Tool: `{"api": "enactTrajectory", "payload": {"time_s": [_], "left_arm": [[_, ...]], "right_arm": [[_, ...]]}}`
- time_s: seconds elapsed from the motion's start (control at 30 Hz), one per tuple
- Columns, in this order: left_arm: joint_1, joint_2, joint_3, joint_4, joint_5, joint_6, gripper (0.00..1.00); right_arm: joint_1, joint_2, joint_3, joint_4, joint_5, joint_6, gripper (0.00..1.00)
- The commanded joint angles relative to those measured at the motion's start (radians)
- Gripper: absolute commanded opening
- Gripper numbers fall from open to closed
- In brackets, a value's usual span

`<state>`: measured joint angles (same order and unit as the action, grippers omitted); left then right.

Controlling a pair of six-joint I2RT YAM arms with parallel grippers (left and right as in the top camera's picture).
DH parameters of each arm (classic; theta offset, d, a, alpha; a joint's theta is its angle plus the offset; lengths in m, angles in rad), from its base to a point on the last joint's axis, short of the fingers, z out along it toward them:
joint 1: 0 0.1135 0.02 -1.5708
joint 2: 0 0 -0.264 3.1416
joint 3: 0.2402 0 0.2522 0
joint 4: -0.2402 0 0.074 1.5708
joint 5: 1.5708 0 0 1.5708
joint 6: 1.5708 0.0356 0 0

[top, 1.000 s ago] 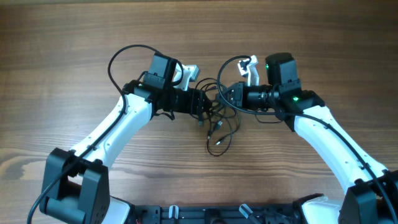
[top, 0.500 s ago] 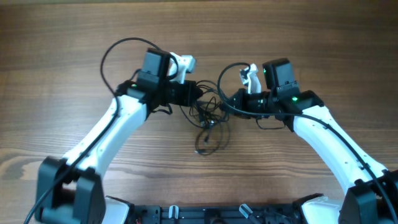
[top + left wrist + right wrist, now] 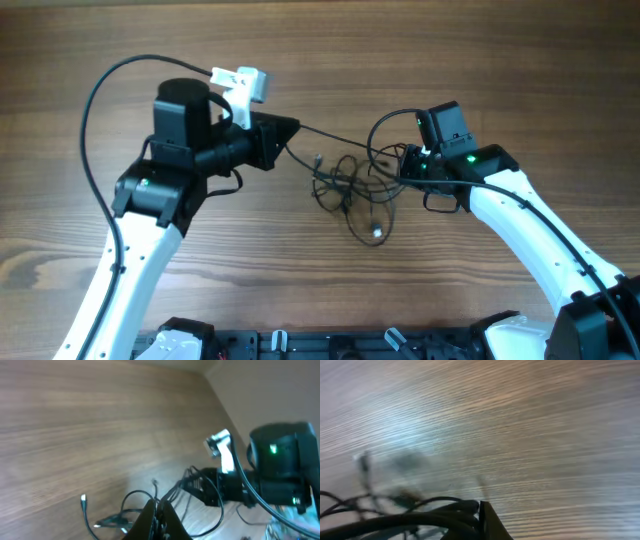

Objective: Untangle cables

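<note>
Shows the cables [image 3: 350, 185] as a loose tangle near the middle of the surface [image 3: 500, 60], a little toward the right edge. Leaves a pale plug end [image 3: 377, 233] lying at the knot's near side. Has the left gripper [image 3: 290, 130] pressed together on a single strand, drawn taut across to the right gripper [image 3: 405, 165]. Puts the right gripper at the tangle's right side, pinching a bundle of strands, though blurred in its wrist view.
</note>
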<state>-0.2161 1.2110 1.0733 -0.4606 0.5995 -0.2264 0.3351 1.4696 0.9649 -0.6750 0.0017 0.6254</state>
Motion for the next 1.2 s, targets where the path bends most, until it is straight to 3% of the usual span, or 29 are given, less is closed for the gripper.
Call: {"api": "enactTrajectory", "payload": {"time_s": [0.0, 0.27, 0.4, 0.53, 0.6, 0.67, 0.7, 0.73, 0.77, 0.83, 1.17], "left_arm": [[0.137, -0.064, 0.014, 0.031, -0.05, -0.048, 0.04], [0.505, -0.093, 0.014, 0.09, 0.154, -0.164, 0.04], [0.601, -0.092, 0.013, 0.082, 0.196, -0.179, 0.04], [0.584, -0.085, 0.013, 0.021, 0.196, -0.179, 0.04], [0.544, -0.071, 0.013, -0.031, 0.196, -0.17, 0.04], [0.486, -0.043, 0.01, -0.068, 0.196, -0.17, 0.04], [0.449, -0.023, 0.01, -0.079, 0.196, -0.17, 0.13], [0.416, -0.003, 0.01, -0.083, 0.196, -0.17, 0.42], [0.391, 0.01, 0.01, -0.083, 0.196, -0.17, 0.64], [0.318, 0.045, 0.01, -0.08, 0.196, -0.17, 0.83], [0.025, 0.186, 0.01, -0.068, 0.135, -0.09, 0.85]], "right_arm": [[-0.025, -0.005, -0.005, -0.032, 0.225, 0.028, 0.08], [-0.07, -0.091, 0.005, -0.041, 0.297, 0.029, 0.07], [-0.08, -0.13, 0.005, -0.008, 0.229, -0.011, 0.05], [-0.08, -0.135, 0.005, 0.118, -0.088, -0.141, 0.04], [-0.079, -0.135, 0.005, 0.247, -0.494, -0.334, 0.04], [-0.079, -0.135, 0.005, 0.35, -0.73, -0.356, 0.05], [-0.079, -0.135, 0.005, 0.38, -0.769, -0.342, 0.07], [-0.079, -0.135, 0.005, 0.39, -0.769, -0.314, 0.09], [-0.079, -0.135, 0.005, 0.389, -0.77, -0.308, 0.09], [-0.079, -0.135, 0.005, 0.37, -0.768, -0.31, 0.1], [-0.079, -0.135, 0.005, 0.368, -0.838, -0.311, 0.05]]}}
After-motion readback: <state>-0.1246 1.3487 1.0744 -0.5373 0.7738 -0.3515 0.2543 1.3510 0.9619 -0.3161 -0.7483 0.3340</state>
